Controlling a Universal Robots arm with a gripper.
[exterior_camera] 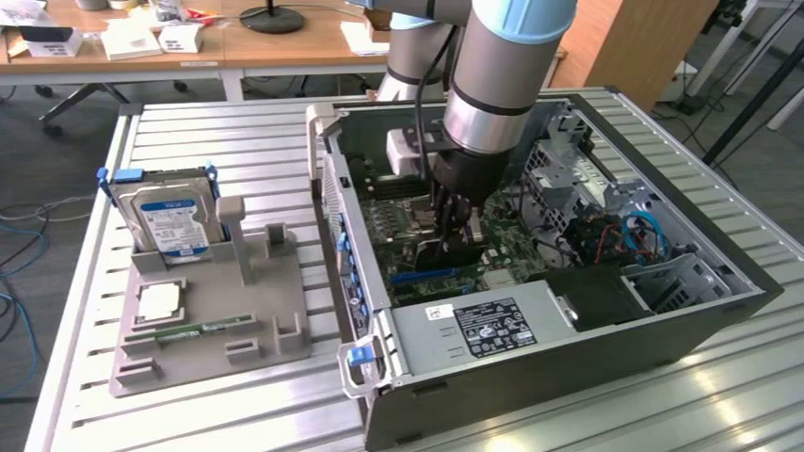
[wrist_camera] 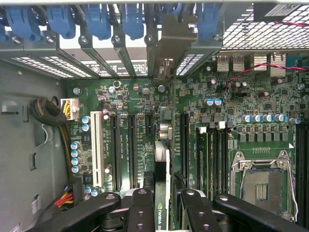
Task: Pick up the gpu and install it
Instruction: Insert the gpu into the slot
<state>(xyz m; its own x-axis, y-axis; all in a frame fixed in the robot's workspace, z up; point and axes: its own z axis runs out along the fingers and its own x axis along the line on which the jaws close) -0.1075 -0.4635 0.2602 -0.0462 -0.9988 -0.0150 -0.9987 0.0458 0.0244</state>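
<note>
gpu (wrist_camera: 161, 193): thin dark card, edge-on, upright | jaws: clamped on gpu

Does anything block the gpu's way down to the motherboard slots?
Nothing visible does. The gripper holds the gpu edge-on over the motherboard, and the long slots on either side of it stand empty. The slot straight beneath is hidden by the card itself.
</note>
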